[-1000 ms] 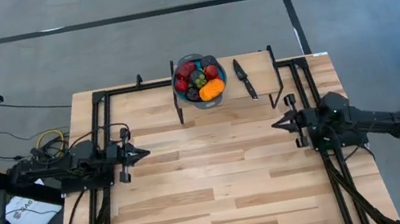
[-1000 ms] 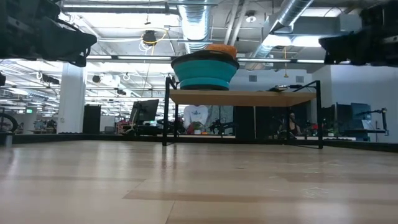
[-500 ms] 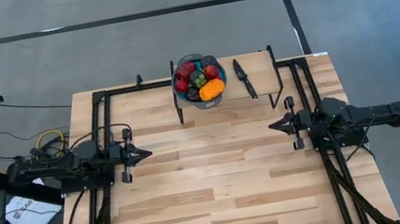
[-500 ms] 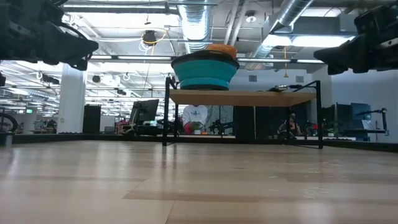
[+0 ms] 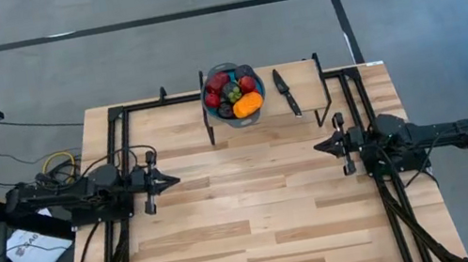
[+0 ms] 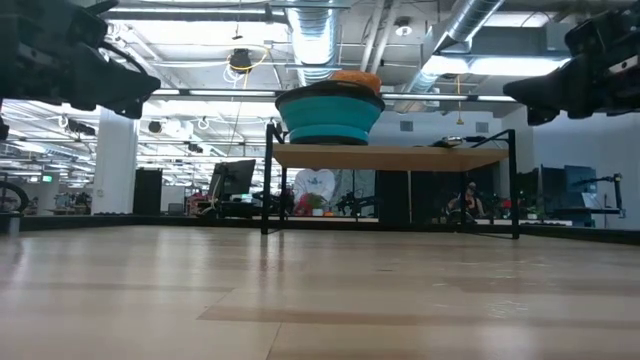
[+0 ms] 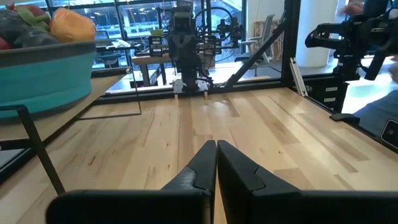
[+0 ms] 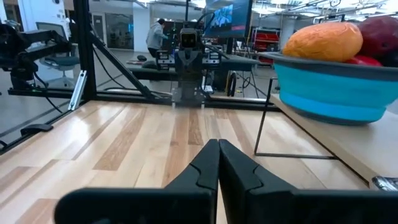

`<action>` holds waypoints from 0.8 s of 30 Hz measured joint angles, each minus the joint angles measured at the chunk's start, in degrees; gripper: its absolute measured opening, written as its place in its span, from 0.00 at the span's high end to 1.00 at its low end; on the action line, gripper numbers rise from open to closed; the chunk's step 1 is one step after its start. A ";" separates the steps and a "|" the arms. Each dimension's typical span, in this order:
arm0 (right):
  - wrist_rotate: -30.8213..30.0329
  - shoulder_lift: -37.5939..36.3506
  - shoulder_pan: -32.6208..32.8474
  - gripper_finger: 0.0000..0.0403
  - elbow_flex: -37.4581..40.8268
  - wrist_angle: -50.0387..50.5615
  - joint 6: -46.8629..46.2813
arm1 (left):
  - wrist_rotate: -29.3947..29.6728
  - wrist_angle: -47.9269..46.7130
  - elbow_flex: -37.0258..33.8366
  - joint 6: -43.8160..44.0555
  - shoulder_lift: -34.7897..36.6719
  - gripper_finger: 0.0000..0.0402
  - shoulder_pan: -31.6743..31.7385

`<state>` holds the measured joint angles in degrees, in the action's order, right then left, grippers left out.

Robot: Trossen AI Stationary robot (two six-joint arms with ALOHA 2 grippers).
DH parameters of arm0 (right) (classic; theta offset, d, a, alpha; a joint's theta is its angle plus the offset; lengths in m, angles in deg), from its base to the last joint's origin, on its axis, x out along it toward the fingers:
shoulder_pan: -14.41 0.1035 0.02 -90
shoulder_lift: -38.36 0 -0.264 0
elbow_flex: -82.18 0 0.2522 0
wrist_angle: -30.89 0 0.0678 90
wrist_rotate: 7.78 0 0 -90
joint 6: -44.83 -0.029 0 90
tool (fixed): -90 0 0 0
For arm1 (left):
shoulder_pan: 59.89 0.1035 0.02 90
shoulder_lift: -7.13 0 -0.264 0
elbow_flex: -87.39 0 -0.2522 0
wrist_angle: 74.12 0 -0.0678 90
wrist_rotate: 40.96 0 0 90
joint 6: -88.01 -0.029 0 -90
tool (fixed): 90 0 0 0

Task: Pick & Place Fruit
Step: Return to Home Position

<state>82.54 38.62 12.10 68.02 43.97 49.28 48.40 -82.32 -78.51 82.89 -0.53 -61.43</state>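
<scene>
Fruit (image 5: pixel 233 94) in blue bowl (image 6: pixel 330 118) on shelf (image 6: pixel 400 157) at 12 o'clock, knife (image 5: pixel 285 90) beside. Left arm (image 5: pixel 92 195) 9, right arm (image 5: pixel 407 142) 3 o'clock; both jaws closed, empty.

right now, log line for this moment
fruit in blue bowl on shelf | knife beside it | left gripper shut, empty | right gripper shut, empty

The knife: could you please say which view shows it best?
The high view: the whole knife lies beside the bowl. The low view shows a sliver, the right wrist view perhaps its tip, the left wrist view nothing.
</scene>
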 joint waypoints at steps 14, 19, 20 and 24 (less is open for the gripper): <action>0.02 0.43 0.00 1.00 0.02 0.00 0.00 | 0.00 0.58 0.00 0.00 -0.79 0.98 0.00; 0.02 0.43 0.00 1.00 0.04 0.00 0.00 | 0.00 0.92 0.00 0.00 -0.77 0.98 0.00; 0.02 0.43 0.00 1.00 0.04 0.00 0.00 | 0.00 0.95 0.00 0.00 -0.77 0.98 0.00; 0.02 0.45 0.00 1.00 0.04 0.00 0.00 | 0.00 0.97 0.00 0.01 -0.77 0.98 0.00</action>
<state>82.56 39.07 12.10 68.06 43.97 49.28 48.40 -81.35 -78.51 82.90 -1.30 -61.43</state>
